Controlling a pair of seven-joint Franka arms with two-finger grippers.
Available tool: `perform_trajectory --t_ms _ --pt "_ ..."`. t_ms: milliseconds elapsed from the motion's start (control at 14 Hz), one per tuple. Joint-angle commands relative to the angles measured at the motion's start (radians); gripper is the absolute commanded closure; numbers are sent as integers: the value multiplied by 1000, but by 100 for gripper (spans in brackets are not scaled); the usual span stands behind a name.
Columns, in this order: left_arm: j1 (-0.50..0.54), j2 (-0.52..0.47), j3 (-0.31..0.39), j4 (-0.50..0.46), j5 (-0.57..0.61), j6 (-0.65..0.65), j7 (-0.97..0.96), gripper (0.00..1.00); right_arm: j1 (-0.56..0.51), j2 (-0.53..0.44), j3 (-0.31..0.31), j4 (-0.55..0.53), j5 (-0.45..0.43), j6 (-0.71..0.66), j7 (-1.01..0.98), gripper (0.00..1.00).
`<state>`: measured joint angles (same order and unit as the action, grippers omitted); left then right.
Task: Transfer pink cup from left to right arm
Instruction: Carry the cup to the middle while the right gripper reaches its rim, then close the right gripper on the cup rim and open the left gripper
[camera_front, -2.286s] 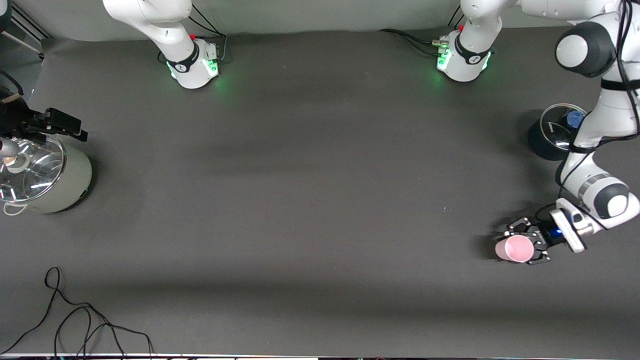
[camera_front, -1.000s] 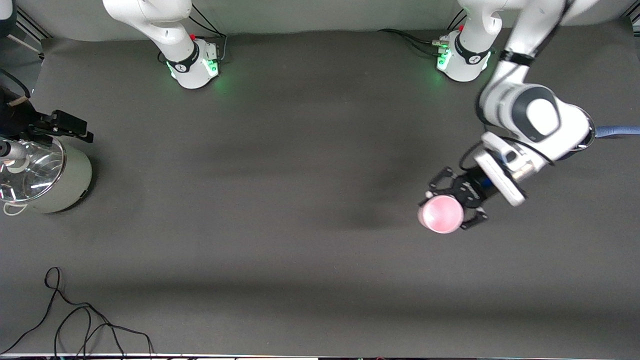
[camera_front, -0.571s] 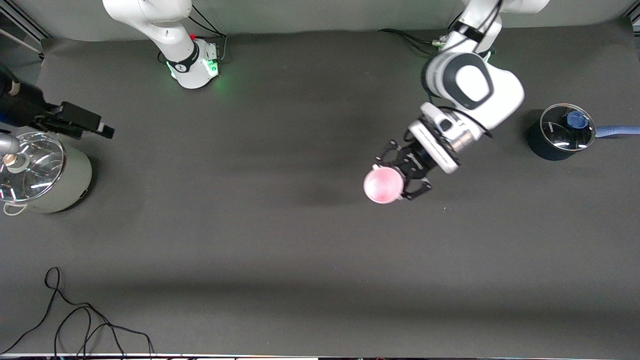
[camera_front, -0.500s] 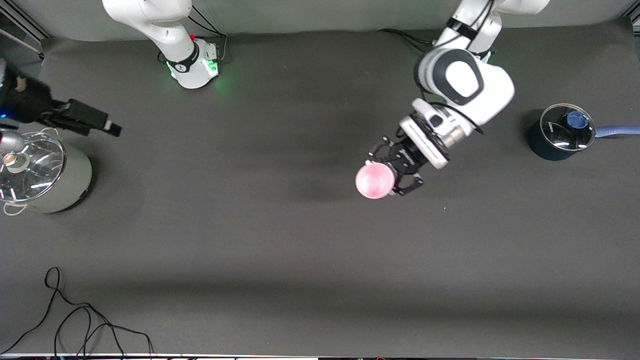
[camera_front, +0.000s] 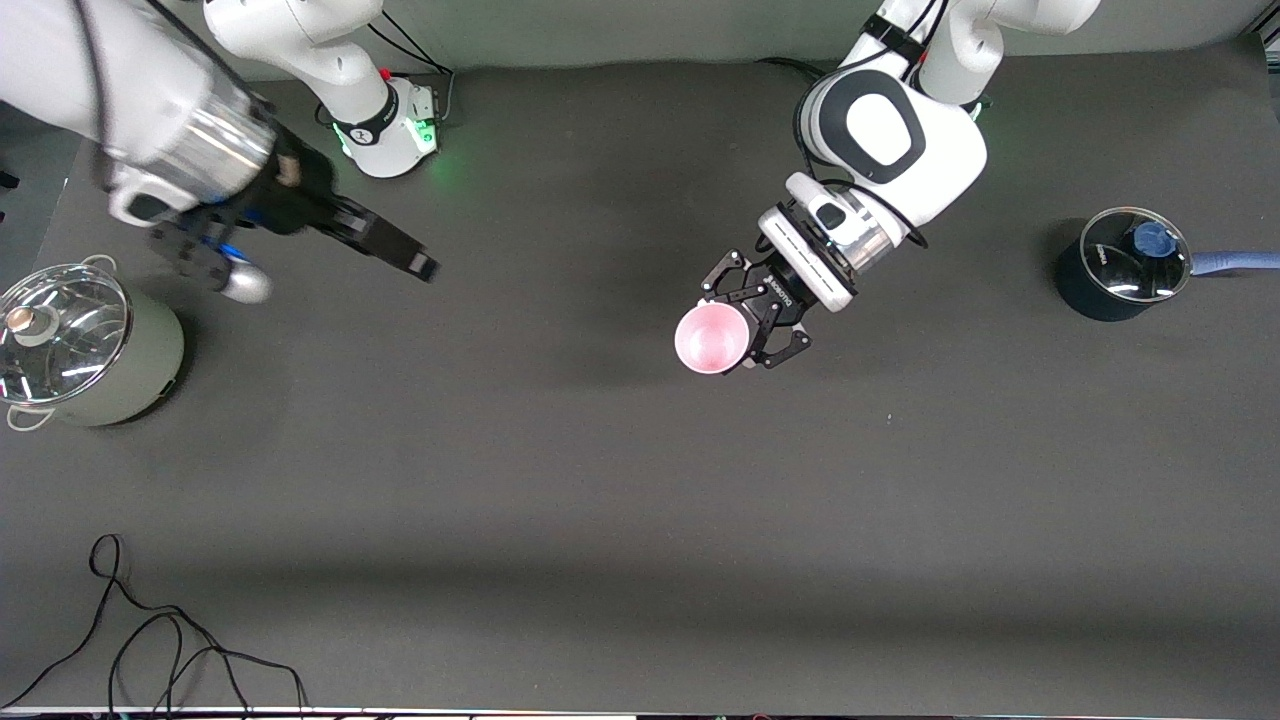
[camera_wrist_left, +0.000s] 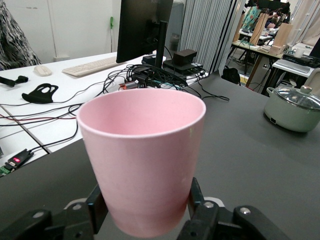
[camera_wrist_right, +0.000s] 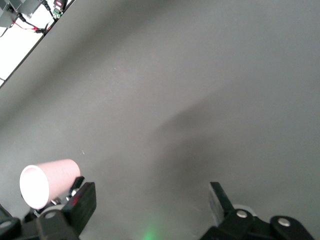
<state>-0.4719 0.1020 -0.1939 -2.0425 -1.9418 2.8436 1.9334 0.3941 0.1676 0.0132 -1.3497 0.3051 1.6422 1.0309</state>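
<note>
Left jaws clamped on pink cup (camera_front: 711, 338) above mid-table, right jaws spread wide, holding nothing

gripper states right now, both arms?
Left gripper: shut on the pink cup, held in the air over mid-table.
Right gripper: open, empty, over the table near the right arm's end.

Left hand (camera_wrist_left: 145, 220) grips the pink cup (camera_wrist_left: 142, 155) upright.

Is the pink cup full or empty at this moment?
Empty: the pink cup, upright in the left pincer, shows only bare pink inner wall; the front view shows its bare bottom.
</note>
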Motion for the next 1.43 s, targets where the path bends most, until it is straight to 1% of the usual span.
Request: perform_trajectory --t_ms 0,143,286,429,571,786,1071,1357 --pt "-24 -31 14 -2 -19 23 -7 48 76 124 -10 148 -35 34 186 0" --pt "-25 -31 14 -1 -19 25 -7 48 129 183 -10 191 -47 111 289 0" --pt "-31 -27 14 -1 -20 26 -7 47 198 216 -10 195 -133 194 369 0" --pt "-33 -24 14 1 -22 39 -7 47 244 251 -10 196 -159 296 451 1" --pt "-45 -19 14 4 -22 40 -7 47 288 279 -10 204 -202 358 478 0" --pt "-50 -13 14 14 -22 52 -8 47 322 322 -10 237 -207 366 475 0" --pt "-54 -11 14 16 -23 54 -8 46 347 360 -10 241 -207 367 462 2" --pt "-63 -8 14 18 -23 54 -22 46 348 389 -9 241 -205 372 460 4"
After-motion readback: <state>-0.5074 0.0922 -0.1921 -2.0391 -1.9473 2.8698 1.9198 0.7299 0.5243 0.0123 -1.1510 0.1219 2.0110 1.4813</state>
